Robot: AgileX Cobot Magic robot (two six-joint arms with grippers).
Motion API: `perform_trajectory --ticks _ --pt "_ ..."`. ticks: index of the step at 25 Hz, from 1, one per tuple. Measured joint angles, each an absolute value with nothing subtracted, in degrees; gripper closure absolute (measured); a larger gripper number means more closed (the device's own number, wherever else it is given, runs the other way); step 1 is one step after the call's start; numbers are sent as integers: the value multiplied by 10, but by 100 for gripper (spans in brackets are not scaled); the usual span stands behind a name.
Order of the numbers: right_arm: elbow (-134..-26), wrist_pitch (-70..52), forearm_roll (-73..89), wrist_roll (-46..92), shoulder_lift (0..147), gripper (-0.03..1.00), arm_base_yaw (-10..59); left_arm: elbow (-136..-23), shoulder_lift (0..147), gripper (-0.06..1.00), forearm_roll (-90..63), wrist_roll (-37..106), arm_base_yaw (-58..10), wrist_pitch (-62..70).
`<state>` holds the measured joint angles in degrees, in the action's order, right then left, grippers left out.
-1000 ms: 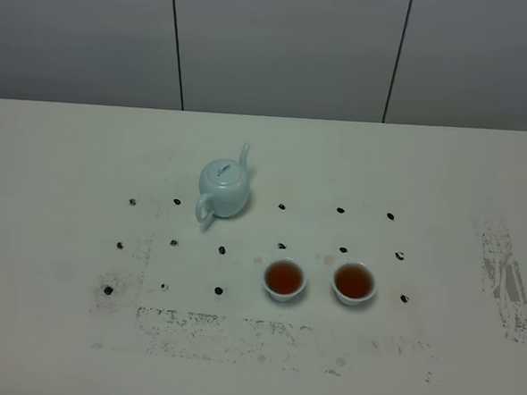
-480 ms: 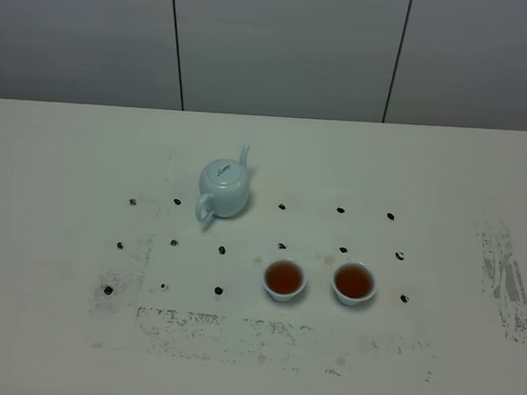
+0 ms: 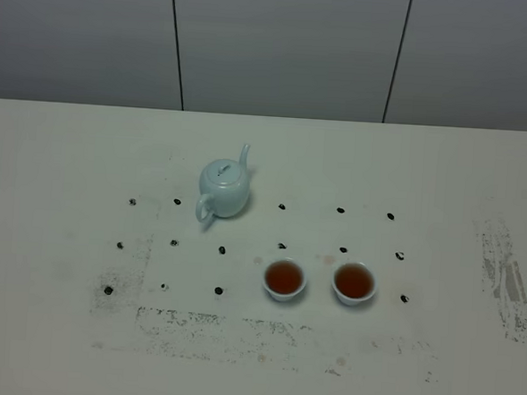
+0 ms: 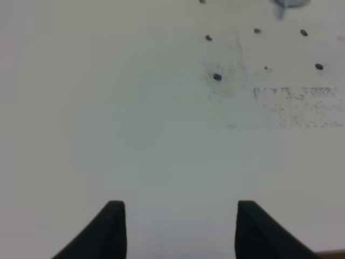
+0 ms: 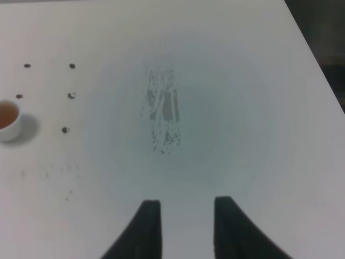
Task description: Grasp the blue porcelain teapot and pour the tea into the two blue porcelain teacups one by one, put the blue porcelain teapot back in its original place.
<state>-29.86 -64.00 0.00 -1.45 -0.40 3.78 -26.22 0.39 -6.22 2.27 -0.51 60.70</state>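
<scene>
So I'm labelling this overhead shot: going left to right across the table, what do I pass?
Blue porcelain teapot → left teacup → right teacup, both cups holding tea.

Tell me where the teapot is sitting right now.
In the exterior high view the blue porcelain teapot stands upright on the white table, left of centre, behind and to the left of the two tea-filled teacups, clear of both.
</scene>
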Motion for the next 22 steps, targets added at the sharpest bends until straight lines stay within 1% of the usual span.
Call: perform_trajectory --ticks 22 --pt "-299 -640 0 -14 -4 74 38 -262 -2 46 -62 23 -5 608"
